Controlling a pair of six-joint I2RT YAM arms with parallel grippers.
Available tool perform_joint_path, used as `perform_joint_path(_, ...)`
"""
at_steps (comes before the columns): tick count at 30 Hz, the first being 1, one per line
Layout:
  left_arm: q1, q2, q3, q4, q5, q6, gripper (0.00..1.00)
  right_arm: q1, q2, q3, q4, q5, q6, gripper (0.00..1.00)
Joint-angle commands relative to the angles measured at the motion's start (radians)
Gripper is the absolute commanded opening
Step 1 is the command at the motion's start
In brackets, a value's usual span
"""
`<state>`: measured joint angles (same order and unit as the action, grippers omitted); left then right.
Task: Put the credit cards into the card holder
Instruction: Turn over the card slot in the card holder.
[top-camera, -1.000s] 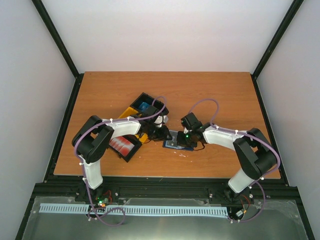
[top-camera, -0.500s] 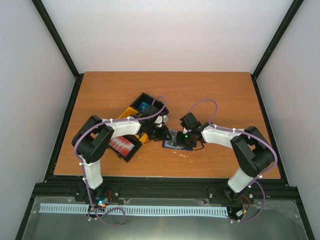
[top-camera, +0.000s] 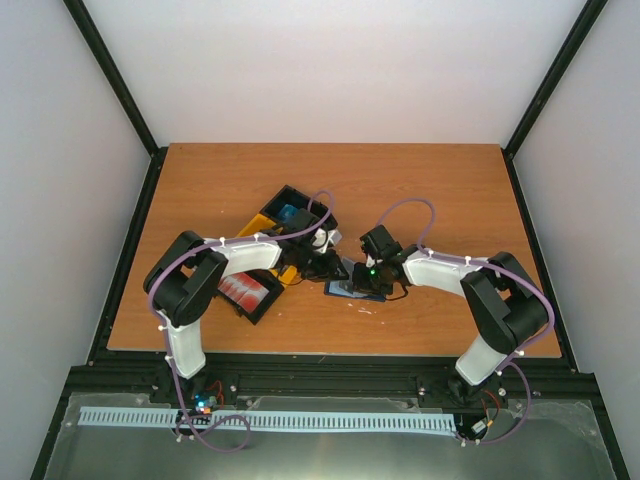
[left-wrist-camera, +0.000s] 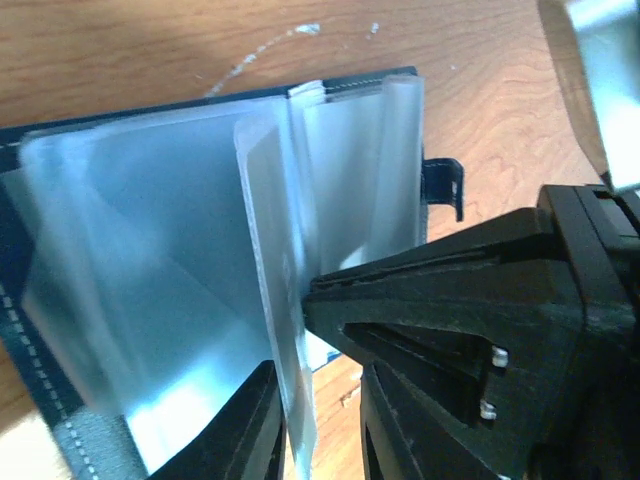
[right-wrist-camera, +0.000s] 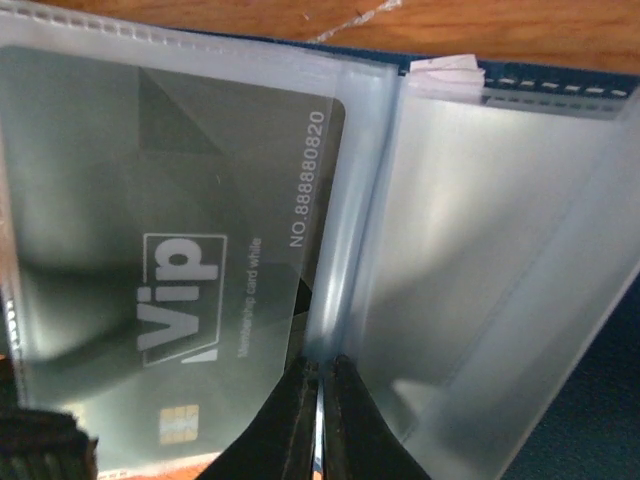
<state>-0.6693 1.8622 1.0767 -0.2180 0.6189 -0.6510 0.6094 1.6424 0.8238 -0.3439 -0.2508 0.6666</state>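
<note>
Card holder (top-camera: 352, 291): dark blue, lying open on the table (top-camera: 450, 200) between both grippers, with its clear sleeves fanned upward.
Snap tab (left-wrist-camera: 443, 186): one.
Grey card (right-wrist-camera: 170, 270): one, already sleeved.
Credit cards (top-camera: 248, 292): red stack in a black bin (top-camera: 262, 311); count unclear.
Writing: "ViP", "NO.888880820".
Left gripper (left-wrist-camera: 318, 400): slightly parted around a sleeve leaf.
Right gripper (right-wrist-camera: 320, 385): pinched onto a sleeve leaf.
</note>
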Motion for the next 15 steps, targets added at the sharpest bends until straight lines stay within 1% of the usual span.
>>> perform_joint_path(1,0.007,0.011,0.022,0.048,0.086,0.036,0.24,0.007,-0.014,-0.006,0.001,0.03,0.007,0.07)
perform_joint_path(4,0.007,0.013,0.022,0.074,0.129,0.048,0.27,0.007,-0.078,-0.008,-0.021,0.086,0.029,0.09)
perform_joint_path(8,0.005,0.022,0.023,0.106,0.175,0.058,0.31,0.007,-0.175,0.001,-0.089,0.231,0.062,0.11)
perform_joint_path(12,0.005,0.047,0.037,0.127,0.216,0.067,0.33,0.007,-0.255,0.008,-0.163,0.346,0.094,0.12)
perform_joint_path(15,-0.001,0.083,0.065,0.136,0.243,0.075,0.34,0.006,-0.309,0.002,-0.19,0.4,0.114,0.12)
